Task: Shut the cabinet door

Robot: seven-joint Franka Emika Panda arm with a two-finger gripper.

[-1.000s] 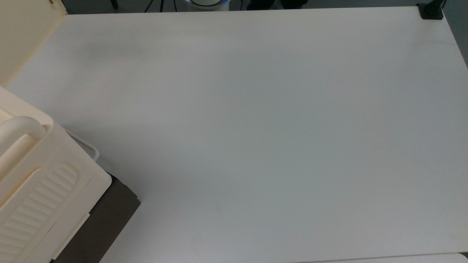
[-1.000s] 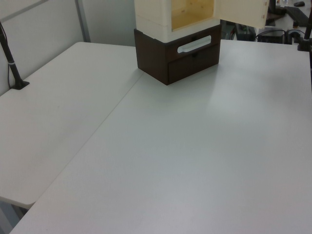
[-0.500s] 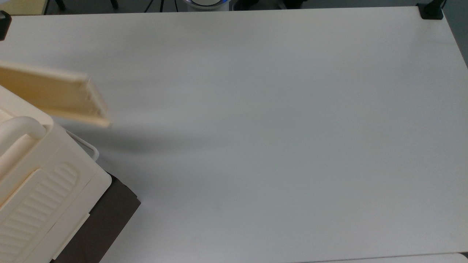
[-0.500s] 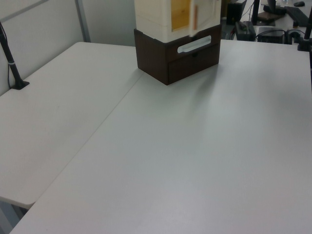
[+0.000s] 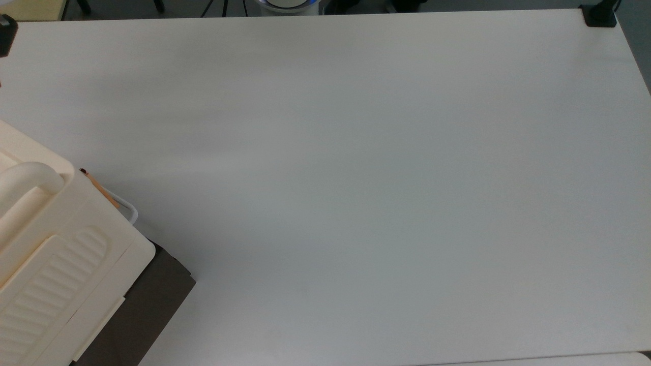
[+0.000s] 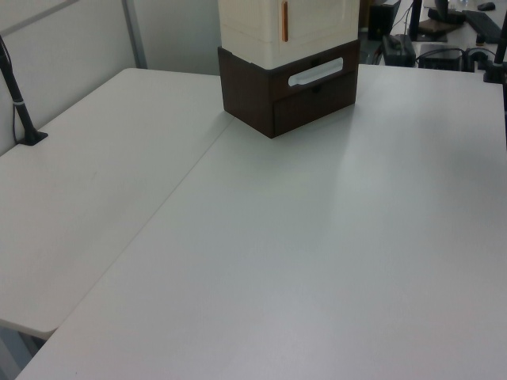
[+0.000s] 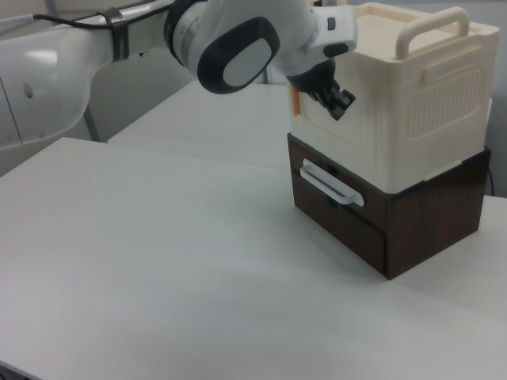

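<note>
A broad white table spreads under soft, even light — a seam in the left view splits it from a second white table. A black clamp grips the far corner at the top view's right. Another black post stands before a pale partition — dark clutter lies beyond.

The cream cabinet door seemingly lies shut, flush against the cabinet.
</note>
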